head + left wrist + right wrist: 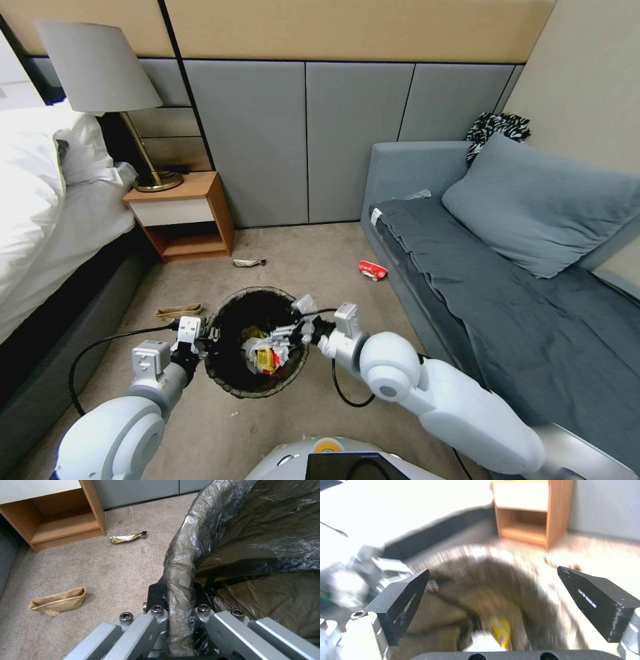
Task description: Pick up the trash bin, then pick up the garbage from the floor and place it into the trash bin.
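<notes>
Holding: the left gripper (200, 335), lower left of centre in the head view, has its fingers (156, 597) clamped on the bagged rim of the trash bin (230, 373); in the left wrist view the rim runs straight between them.
Bin position: lower middle of the head view, between the two arms, on or just above the floor (300, 253); which of the two I cannot tell.
Right side: the right gripper (293, 331) hangs over the bin's mouth from the right, its fingers (403, 602) spread wide with nothing between them.
Step in hand: judged as dropping a piece into the bin, with the release seemingly done.
Doing it well: keep the left grip firm and the bin level so the liner does not slip off the rim; lift the right arm straight up clear of the bag before swinging toward the next piece, so the open fingers do not snag the plastic.
Bins: one.
Litter inside the bin: crumpled white paper (257, 347), a yellow wrapper (265, 360) and a small red scrap beside it; an exact count is hard in the heap.
Litter on the floor: three pieces, namely a brown paper bag (58, 601) at lower left of the left wrist view, a gold foil wrapper (127, 537) near the nightstand (183, 213), and a red-and-white packet (372, 269) just beside the sofa (520, 313).
Progress: bin in hand and partly filled, three pieces left.
</notes>
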You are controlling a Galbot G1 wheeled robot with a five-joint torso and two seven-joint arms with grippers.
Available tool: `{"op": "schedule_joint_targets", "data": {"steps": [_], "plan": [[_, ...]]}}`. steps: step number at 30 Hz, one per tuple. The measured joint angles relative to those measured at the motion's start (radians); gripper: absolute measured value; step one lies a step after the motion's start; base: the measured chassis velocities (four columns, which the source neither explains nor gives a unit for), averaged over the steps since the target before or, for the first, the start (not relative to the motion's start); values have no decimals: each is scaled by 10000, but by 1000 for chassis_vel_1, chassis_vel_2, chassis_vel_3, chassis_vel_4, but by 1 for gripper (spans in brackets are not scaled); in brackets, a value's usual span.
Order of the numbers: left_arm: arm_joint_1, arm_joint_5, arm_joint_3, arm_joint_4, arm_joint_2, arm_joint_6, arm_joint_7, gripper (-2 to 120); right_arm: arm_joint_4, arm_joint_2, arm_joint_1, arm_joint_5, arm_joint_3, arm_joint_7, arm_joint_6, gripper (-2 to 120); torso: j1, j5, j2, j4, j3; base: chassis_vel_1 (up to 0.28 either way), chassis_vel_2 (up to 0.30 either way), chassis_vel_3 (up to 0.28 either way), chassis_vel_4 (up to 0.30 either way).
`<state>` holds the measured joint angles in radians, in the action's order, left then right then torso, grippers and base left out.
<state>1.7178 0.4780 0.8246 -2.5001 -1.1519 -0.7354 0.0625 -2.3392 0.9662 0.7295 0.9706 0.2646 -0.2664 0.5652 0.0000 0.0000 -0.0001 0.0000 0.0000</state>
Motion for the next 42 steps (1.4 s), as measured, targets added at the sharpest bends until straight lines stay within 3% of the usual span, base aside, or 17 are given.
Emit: {"op": "schedule_joint_targets", "data": {"steps": [9, 16, 19, 24, 26, 30, 34, 37, 42], "plan": [[18, -1, 26, 0, -10, 0, -4, 1, -618, -603, 1094, -383, -1365, 560, -711, 100, 0, 1, 0, -1, -1, 0, 0, 0, 0], [10, 12, 58, 1, -28, 0, -6, 1, -980, -925, 2994, -2347, -2879, 356, -1435, 100, 0, 1, 0, 1, -1, 0, 0, 0, 0], [-21, 15, 73, 0, -59, 0, -6, 1, -1095, -718, 4647, -3736, -4154, 469, -1717, 100, 0, 2, 0, 0, 0, 0, 0, 0, 0], [-19, 16, 73, 0, -84, 0, -6, 1, -1209, -422, 5973, -4437, -5267, 324, -2040, 100, 0, 1, 0, -1, -1, 0, 0, 0, 0], [-22, 12, 65, 1, -83, 0, -5, 1, -1293, -63, 6816, -5058, -6233, 400, -2266, 100, 0, -1, 0, 3, -1, 0, 0, 0, 0], [-17, 8, 71, 0, -88, 0, -6, 1, -1505, 651, 7893, -5954, -7112, 650, -2478, 100, -1, 0, 0, 1, -1, 0, 0, 0, 0], [-11, 8, 85, 0, -109, 0, -17, 1, -1604, 1445, 8831, -6722, -7486, 761, -2682, 100, 0, -2, 0, 0, -1, 0, 0, 0, 0], [-93, 9, 83, 0, -211, 0, -54, 1, -1606, 2808, 9985, -7917, -7684, 864, -3149, 100, -1, -4, 0, -4, -1, 0, 0, 0, 0], [-139, 18, 55, 0, -293, 0, -73, 1, -1606, 3566, 10432, -8615, -7666, 925, -3494, 100, -1, -1, 1, 0, -1, 0, 0, 0, 0]]}}
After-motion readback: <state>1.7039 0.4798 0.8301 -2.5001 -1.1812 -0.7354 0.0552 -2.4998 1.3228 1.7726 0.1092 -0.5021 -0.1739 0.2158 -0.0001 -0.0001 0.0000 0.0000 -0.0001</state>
